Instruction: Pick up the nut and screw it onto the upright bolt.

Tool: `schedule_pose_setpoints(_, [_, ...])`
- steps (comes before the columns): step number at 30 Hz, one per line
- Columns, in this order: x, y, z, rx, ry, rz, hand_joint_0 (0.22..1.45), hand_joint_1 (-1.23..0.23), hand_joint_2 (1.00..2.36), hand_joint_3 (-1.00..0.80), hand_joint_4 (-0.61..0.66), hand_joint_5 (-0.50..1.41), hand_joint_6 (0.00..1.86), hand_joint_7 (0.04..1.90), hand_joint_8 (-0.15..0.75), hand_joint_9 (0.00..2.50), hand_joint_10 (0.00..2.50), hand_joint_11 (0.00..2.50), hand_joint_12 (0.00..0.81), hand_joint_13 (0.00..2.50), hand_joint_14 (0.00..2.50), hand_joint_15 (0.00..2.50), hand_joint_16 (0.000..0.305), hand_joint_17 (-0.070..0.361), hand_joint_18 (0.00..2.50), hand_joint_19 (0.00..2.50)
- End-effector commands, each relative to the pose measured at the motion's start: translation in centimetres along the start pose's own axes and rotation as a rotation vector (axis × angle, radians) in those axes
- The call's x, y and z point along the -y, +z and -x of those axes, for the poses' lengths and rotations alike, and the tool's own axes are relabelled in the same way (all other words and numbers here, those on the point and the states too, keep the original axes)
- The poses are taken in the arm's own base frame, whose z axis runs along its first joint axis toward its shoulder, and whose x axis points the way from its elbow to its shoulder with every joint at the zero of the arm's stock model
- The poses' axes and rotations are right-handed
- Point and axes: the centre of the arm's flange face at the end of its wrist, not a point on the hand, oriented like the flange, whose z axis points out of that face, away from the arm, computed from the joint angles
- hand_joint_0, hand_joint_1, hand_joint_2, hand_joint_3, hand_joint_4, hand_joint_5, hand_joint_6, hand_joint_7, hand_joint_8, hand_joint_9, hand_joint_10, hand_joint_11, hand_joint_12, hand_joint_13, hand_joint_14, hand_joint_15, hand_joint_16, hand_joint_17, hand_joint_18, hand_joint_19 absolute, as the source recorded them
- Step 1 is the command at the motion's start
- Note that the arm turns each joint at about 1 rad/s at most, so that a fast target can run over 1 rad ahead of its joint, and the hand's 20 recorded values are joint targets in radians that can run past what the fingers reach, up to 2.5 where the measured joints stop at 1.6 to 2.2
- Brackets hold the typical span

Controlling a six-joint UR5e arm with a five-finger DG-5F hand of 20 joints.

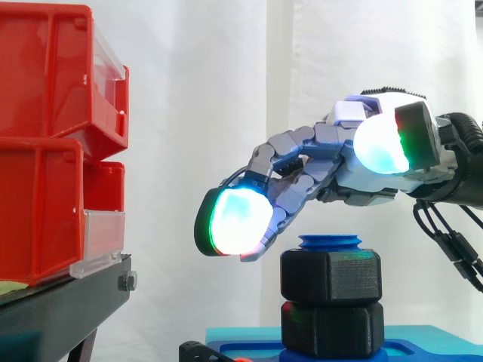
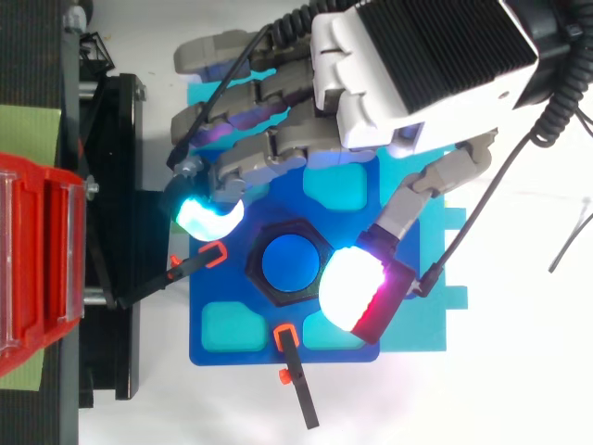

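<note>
Side view: slack-fingered hand [image 1: 341, 172] above nut [image 1: 330, 277]

A white curtain [image 1: 226, 113] hangs in soft folds behind the work, brightly and evenly lit. At the left, red bins [image 1: 45, 75] are stacked in two tiers (each with a clear plastic front) on a black stand [image 1: 68, 302]. Seen from above, a pale green sheet [image 2: 28, 134] lies on the stand beneath the bins; the tabletop [image 2: 519, 389] is plain white.
</note>
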Motion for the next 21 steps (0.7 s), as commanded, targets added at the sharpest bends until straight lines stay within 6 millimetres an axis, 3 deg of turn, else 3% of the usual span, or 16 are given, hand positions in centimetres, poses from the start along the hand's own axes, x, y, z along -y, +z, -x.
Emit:
schedule_pose_setpoints(1, [0.0,-0.2,-0.3,-0.01,0.005,-0.005,0.44,-0.29,1.0,-0.5,0.15,-0.16,0.5,0.64,0.246,0.69,0.0,0.0,0.354,0.32,0.0,0.0,0.048,0.109,0.0,0.0])
schedule_pose_setpoints(11, [0.0,-0.4,-1.4,-0.025,0.014,-0.009,0.44,-0.29,1.0,-0.5,0.17,-0.14,0.5,0.7,0.254,0.67,0.0,0.0,0.356,0.31,0.0,0.0,0.048,0.109,0.0,0.0])
schedule_pose_setpoints(21, [-0.1,-0.3,-1.4,-0.021,0.013,-0.005,0.45,-0.29,1.0,-0.5,0.22,-0.09,0.5,0.94,0.271,0.73,0.0,0.0,0.353,0.36,0.0,0.0,0.047,0.106,0.0,0.0])
